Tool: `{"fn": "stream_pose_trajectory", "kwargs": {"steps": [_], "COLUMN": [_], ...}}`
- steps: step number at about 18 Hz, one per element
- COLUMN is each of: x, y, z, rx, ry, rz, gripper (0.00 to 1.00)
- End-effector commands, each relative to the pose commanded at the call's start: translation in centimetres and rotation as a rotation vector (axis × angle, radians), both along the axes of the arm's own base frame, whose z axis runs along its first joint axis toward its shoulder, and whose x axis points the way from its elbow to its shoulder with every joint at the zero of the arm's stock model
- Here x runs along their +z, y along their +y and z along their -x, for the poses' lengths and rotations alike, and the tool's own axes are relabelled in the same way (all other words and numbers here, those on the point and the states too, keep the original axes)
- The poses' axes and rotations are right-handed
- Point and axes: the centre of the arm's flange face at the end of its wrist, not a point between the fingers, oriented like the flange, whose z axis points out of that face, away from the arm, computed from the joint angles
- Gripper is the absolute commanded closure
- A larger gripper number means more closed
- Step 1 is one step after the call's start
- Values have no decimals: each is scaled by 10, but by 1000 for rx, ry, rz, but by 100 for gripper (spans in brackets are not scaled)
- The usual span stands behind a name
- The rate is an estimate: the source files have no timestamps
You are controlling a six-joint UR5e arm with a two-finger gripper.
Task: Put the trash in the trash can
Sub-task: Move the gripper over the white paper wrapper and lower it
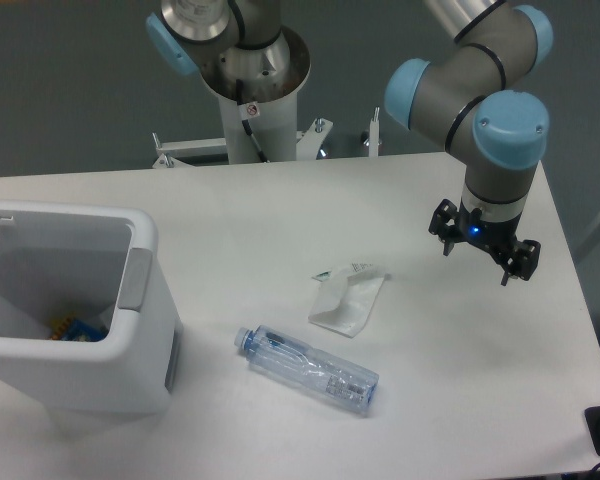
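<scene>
The arm reaches in from the top right, its pincer (485, 255) hanging above the right side of the white bench (280, 210), fingers spread apart and holding nothing. A small blue light glows on the wrist just above it. The wrapper (347, 298) lies flat near the middle of the bench, well to the left of the pincer. Just below it, the bottle (308, 368) lies on its side, blue cap pointing left toward the bin (100, 375), close to the wrapper though whether they touch is hard to say. The bin stands at the left edge, open top showing, grey panel on the side facing the bottle. Something blue and yellow sits at the bottom inside it.
</scene>
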Motion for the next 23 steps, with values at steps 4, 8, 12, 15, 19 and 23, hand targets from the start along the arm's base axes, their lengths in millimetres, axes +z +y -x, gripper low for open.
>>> {"fn": "stream_pose_trajectory", "kwargs": {"steps": [4,8,12,15,19,23], "x": [2,-2,-6,-18,-27,-39], "y": [0,0,-2,2,29,47], "z": [0,0,-7,-23,-54,-94], "rx": [1,6,3,70,145,257], "ry": [0,-8,-24,-44,-77,-102], "rz": [-4,3,-13,-93,-110,-117], "gripper": [0,0,0,0,0,0]}}
